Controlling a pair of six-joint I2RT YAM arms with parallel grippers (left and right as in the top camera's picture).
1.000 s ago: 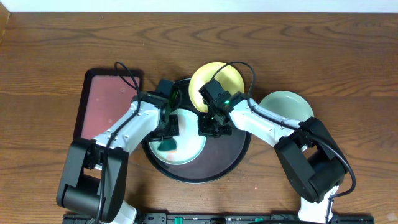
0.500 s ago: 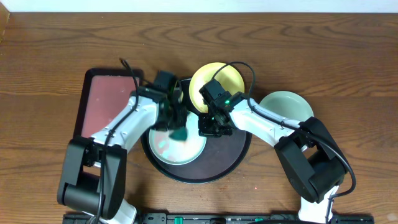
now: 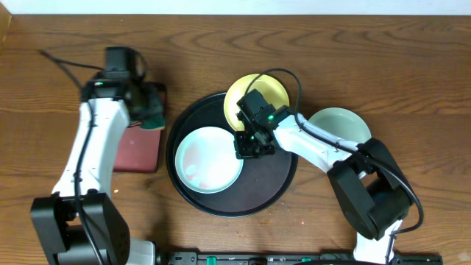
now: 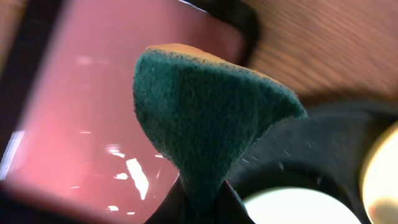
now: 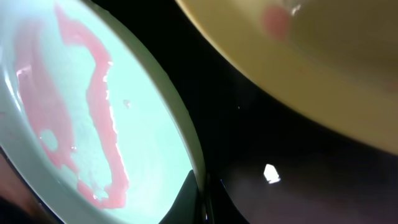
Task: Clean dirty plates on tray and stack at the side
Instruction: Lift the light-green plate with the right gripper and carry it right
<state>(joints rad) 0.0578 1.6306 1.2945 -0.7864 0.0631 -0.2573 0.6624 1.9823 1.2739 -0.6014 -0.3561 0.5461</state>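
Nearest the robot on the wooden table (image 3: 59,199), the black tray (image 3: 254,202) sits at the centre. A mint plate (image 3: 208,160) lies in its left half, with pink-red smears across its middle that show clearly in the right wrist view (image 5: 74,112).

At that plate's right rim is the right gripper (image 3: 247,147). Its fingertips (image 5: 186,202) are close together at the rim. They are pinching the plate.

To the right, off the tray and just beside it, a second mint plate (image 3: 338,126) rests on the table. To the left of the black tray lies a dark-red tray (image 3: 136,151).

Farther back, the left gripper (image 3: 152,112) is over the far end of the dark-red tray (image 4: 93,124). Its jaws are clamped on a green sponge (image 4: 205,118), which hangs down pinched between them.

Farthest, the yellow plate (image 3: 257,94) lies at the black tray's far edge, partly over its rim. It has a pink spot on it (image 5: 311,56).
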